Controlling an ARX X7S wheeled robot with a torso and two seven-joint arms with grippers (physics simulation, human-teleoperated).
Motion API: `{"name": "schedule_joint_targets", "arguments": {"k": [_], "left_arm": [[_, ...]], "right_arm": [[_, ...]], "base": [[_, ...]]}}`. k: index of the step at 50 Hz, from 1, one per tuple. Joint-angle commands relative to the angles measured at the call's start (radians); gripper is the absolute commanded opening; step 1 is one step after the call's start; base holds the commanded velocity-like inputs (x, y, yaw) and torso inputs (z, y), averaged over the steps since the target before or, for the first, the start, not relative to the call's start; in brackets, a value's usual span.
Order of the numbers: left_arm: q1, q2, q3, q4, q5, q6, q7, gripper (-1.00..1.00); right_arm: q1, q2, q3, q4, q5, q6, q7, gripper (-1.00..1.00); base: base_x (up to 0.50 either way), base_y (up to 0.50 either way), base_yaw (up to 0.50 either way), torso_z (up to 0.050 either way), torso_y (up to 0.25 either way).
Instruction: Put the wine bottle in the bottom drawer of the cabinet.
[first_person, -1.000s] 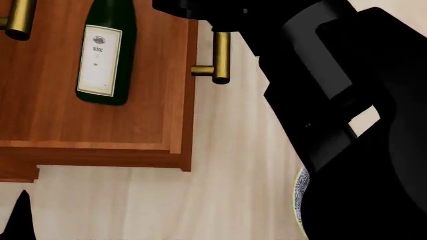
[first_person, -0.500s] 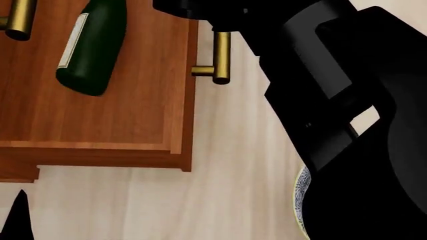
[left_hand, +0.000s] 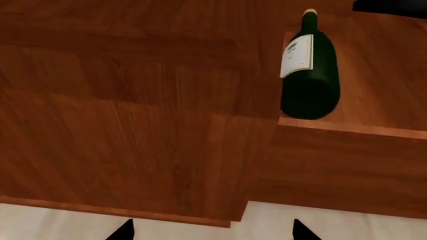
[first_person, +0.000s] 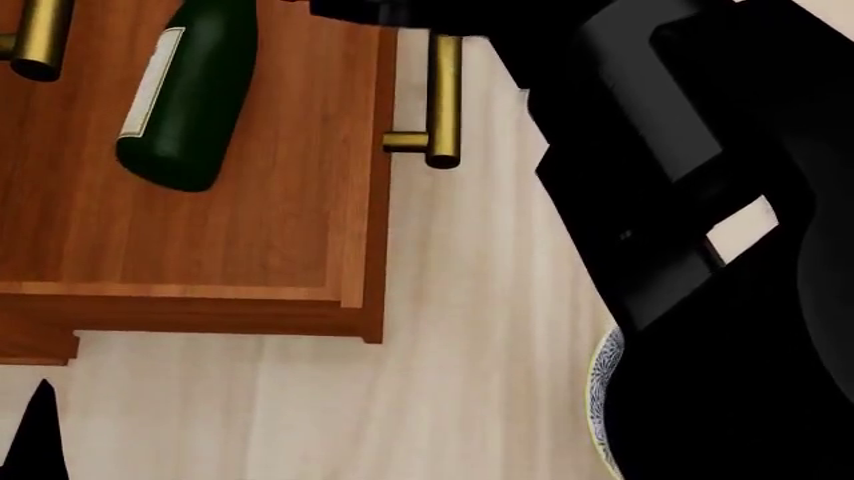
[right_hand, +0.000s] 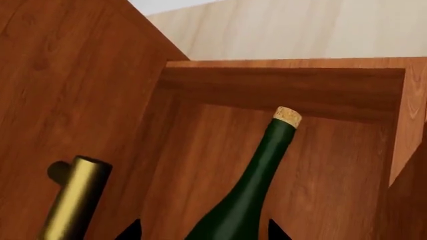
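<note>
The dark green wine bottle (first_person: 180, 100) lies on its side, at a slant, on the wood floor of the open bottom drawer (first_person: 267, 230), label turned sideways. The drawer's brass handle (first_person: 441, 100) is on its front. In the right wrist view the bottle's neck (right_hand: 257, 175) and cork (right_hand: 287, 116) point to the drawer's far wall (right_hand: 280, 90). My right gripper (right_hand: 203, 231) is open, with a fingertip on each side of the bottle's shoulder and not touching it. My left gripper (left_hand: 212, 232) is open and empty over the pale floor beside the cabinet (left_hand: 133, 125). The bottle (left_hand: 308, 70) also shows there.
A blue-white patterned bowl (first_person: 603, 400) shows on the pale floor at lower right, mostly behind my black right arm (first_person: 694, 200). An upper drawer's brass handle (right_hand: 73, 200) is close beside the right gripper. Another brass handle (first_person: 34, 40) shows at the head view's top left.
The bottle has rolled and swung to a slant in the drawer, its label turning from face-up to the side. My right arm has shifted slightly away. The left gripper has not moved.
</note>
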Motion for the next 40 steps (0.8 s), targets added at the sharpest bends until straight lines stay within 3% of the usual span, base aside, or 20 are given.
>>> {"name": "schedule_joint_targets", "arguments": {"k": [1, 40], "left_arm": [[0.001, 0.002, 0.000, -0.002, 0.001, -0.001, 0.001, 1.00], [-0.005, 0.004, 0.000, 0.009, 0.002, -0.017, -0.004, 1.00]], "right_arm": [[-0.055, 0.000, -0.264, 0.024, 0.029, 0.057, 0.064, 1.00], [0.076, 0.000, -0.313, 0.144, 0.172, 0.041, -0.102, 1.00]], "base": [[0.00, 0.00, 0.00, 0.000, -0.011], [0.00, 0.00, 0.00, 0.000, -0.003]]}}
